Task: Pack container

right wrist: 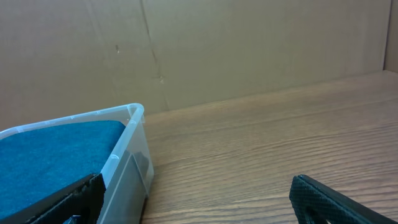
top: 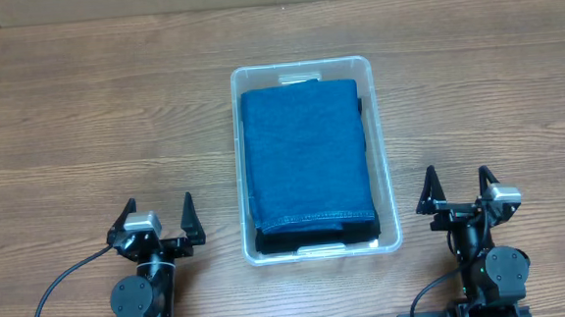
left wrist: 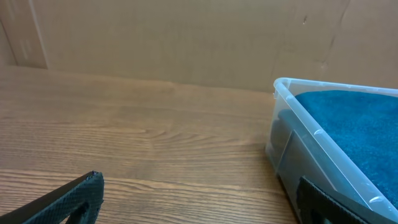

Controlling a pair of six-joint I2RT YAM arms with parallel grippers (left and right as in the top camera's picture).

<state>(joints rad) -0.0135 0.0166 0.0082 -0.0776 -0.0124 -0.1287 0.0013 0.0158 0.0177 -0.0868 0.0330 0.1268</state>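
Note:
The clear plastic container (top: 386, 182) stands in the middle of the wooden table. A folded blue cloth (top: 307, 155) lies on top inside it, with a dark cloth (top: 307, 239) showing under its near edge. The container also shows in the left wrist view (left wrist: 298, 140) and in the right wrist view (right wrist: 127, 158). My left gripper (top: 158, 210) is open and empty, left of the container near the front edge. My right gripper (top: 456, 185) is open and empty, right of the container. Neither touches the container.
A brown cardboard wall (left wrist: 186, 37) stands along the far edge of the table. Black cables (top: 59, 285) run from both grippers at the front edge.

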